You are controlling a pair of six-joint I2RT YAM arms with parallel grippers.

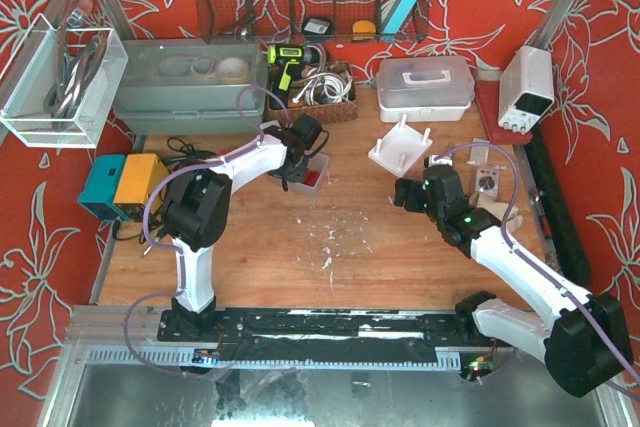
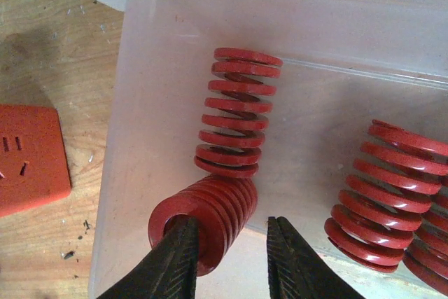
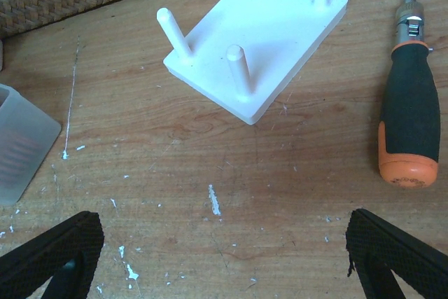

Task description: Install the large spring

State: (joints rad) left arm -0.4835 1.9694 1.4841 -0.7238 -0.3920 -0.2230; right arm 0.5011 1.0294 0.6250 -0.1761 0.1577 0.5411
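Now | left pincer [image 2: 231, 223] apart, straddling large spring [image 2: 222, 204] in bin [image 2: 143, 75] | right pincer [image 3: 224, 222] wide apart

Left and right manipulators, viewed from above and from each wrist. My left arm [image 1: 250, 159] rises from its base, folds at the elbow and reaches forward, wrist pitched down. My left gripper [image 2: 231, 229] has its fingers [image 2: 178, 260] narrowly parted. My right arm [image 1: 515, 259] stretches forward and inward, low. My right gripper [image 3: 224, 243] is spread wide, its fingers [image 3: 56, 250] at opposite edges of the wrist view.
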